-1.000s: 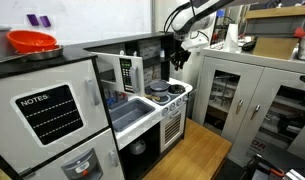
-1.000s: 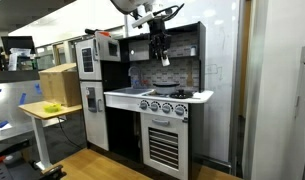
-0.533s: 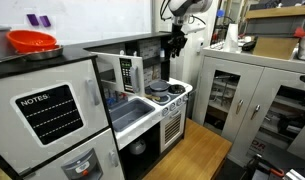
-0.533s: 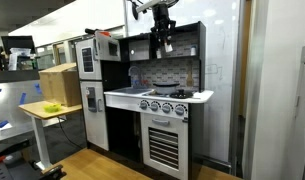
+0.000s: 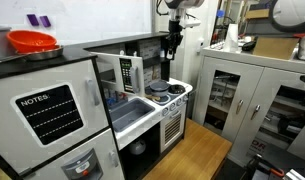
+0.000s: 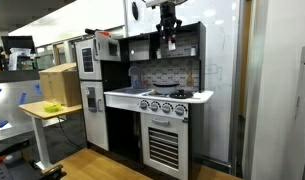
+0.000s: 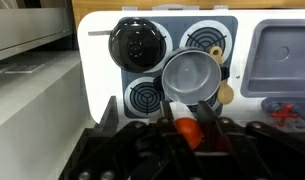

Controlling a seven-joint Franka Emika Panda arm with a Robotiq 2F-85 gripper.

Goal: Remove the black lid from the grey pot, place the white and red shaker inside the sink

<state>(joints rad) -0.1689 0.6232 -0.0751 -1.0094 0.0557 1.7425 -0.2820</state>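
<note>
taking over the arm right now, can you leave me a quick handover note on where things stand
Gripper: shut on the white and red shaker, held high above the stove.
Black lid: off, lying on the stove beside the grey pot, which stands open.
Sink: next to the stove; the shaker is not in it yet.
Done: lid removed, shaker in the grip.
Left: carry the shaker over the sink, lower it and release.
</note>
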